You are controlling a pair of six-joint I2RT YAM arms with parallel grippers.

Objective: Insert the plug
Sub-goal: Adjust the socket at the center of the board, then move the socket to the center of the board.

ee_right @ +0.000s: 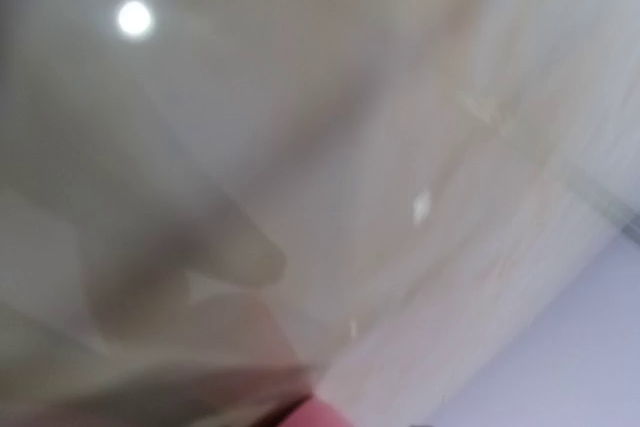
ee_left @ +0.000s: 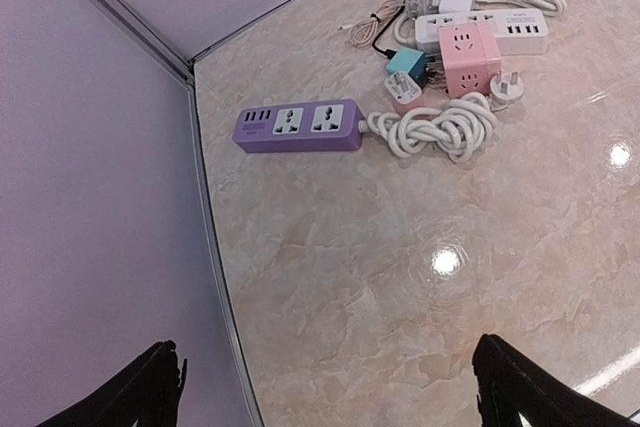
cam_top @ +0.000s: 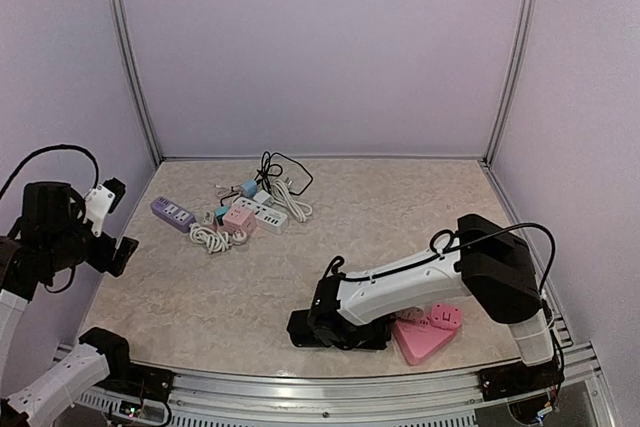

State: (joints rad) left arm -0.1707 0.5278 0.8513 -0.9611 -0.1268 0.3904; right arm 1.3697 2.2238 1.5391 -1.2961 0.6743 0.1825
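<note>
A pink heart-shaped socket block (cam_top: 420, 339) lies near the table's front right edge, with a smaller pink piece (cam_top: 446, 317) resting on its far side. My right arm is folded low over the table and its gripper (cam_top: 388, 331) sits right beside the heart block. The right wrist view is a blur of table with a pink edge (ee_right: 322, 415) at the bottom, so its jaws do not show. A white plug (ee_left: 508, 87) on a coiled white cable (ee_left: 440, 127) lies by a purple power strip (ee_left: 298, 127). My left gripper (ee_left: 335, 392) hangs high at the left, open and holding nothing.
At the back left sits a cluster: a pink cube socket (ee_left: 468, 57), a white power strip (ee_left: 490, 32), a teal adapter (ee_left: 407, 65), and black and white cables (cam_top: 285, 172). Enclosure walls and metal posts (cam_top: 130, 67) ring the table.
</note>
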